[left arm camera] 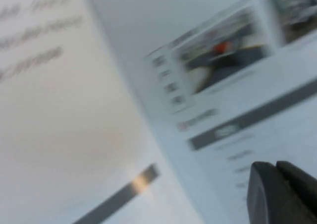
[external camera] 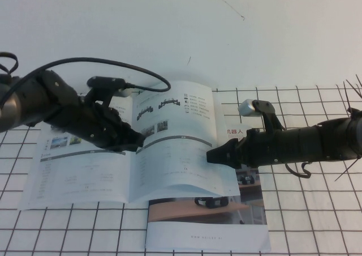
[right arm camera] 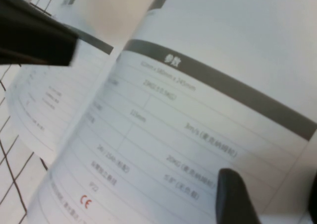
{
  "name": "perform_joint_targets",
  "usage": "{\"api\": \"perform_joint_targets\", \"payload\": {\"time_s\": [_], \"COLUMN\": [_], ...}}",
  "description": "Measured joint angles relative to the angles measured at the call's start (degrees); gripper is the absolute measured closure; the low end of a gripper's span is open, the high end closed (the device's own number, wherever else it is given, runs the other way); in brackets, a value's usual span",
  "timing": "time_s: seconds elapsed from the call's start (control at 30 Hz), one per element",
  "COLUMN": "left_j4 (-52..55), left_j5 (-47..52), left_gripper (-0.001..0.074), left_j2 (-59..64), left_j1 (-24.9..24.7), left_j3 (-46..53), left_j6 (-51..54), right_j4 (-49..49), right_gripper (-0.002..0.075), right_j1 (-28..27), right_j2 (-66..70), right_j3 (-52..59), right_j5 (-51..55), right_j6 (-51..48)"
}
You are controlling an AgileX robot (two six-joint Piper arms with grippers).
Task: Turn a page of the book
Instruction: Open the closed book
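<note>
The book (external camera: 85, 174) lies open on the grid cloth. Its right-hand page (external camera: 181, 160) carries two black chassis photos, a grey bar (right arm camera: 223, 87) and a spec table, and it bows up a little. My left gripper (external camera: 137, 141) is shut, its tip hovering by the spine over the book; the left wrist view shows its fingers (left arm camera: 270, 194) together over print. At the page's outer edge my right gripper (external camera: 211, 156) stands open. One of its fingers (right arm camera: 233, 196) lies over the page (right arm camera: 163, 135), the other over the book too.
A second booklet (external camera: 206, 213) with a wood-toned photo lies partly under the book at the front right. The black-lined grid cloth (external camera: 305, 210) covers the near table; bare white surface (external camera: 169, 24) lies behind. A black cable (external camera: 141, 72) loops above the left arm.
</note>
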Motion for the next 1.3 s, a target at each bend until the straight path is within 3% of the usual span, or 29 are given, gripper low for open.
{"api": "perform_joint_targets", "payload": {"time_s": [0.23,0.37,0.57,0.8,1.0,1.3], "left_j4": [13.8,21.8,31.7,38.8,36.0,3.6], "left_j5": [0.3,-4.3,-18.8,-36.4,-42.0,-46.9], "left_gripper": [0.0737,0.0738,0.0737,0.0738,0.0738,0.0737], "left_j2": [-10.0,-16.1,-24.0,-25.4,-21.4,-17.3], "left_j1": [-9.4,-15.9,-24.5,-32.5,-32.9,-33.1], "left_j3": [1.2,6.8,21.8,33.5,34.0,34.1], "left_j6": [-4.8,-10.9,-20.9,-21.4,-8.6,28.5], "right_j4": [-0.1,-0.1,-0.1,-0.1,0.0,0.1], "right_gripper": [0.0392,0.0392,0.0392,0.0392,0.0393,0.0393], "right_j1": [0.0,0.0,0.0,0.0,0.0,0.0], "right_j2": [0.0,0.0,0.0,0.0,0.0,0.0], "right_j3": [0.0,0.0,0.0,0.0,0.0,0.0], "right_j5": [-0.1,-0.1,-0.1,-0.1,-0.2,-0.2], "right_j6": [0.4,0.5,0.6,0.6,0.6,0.7]}}
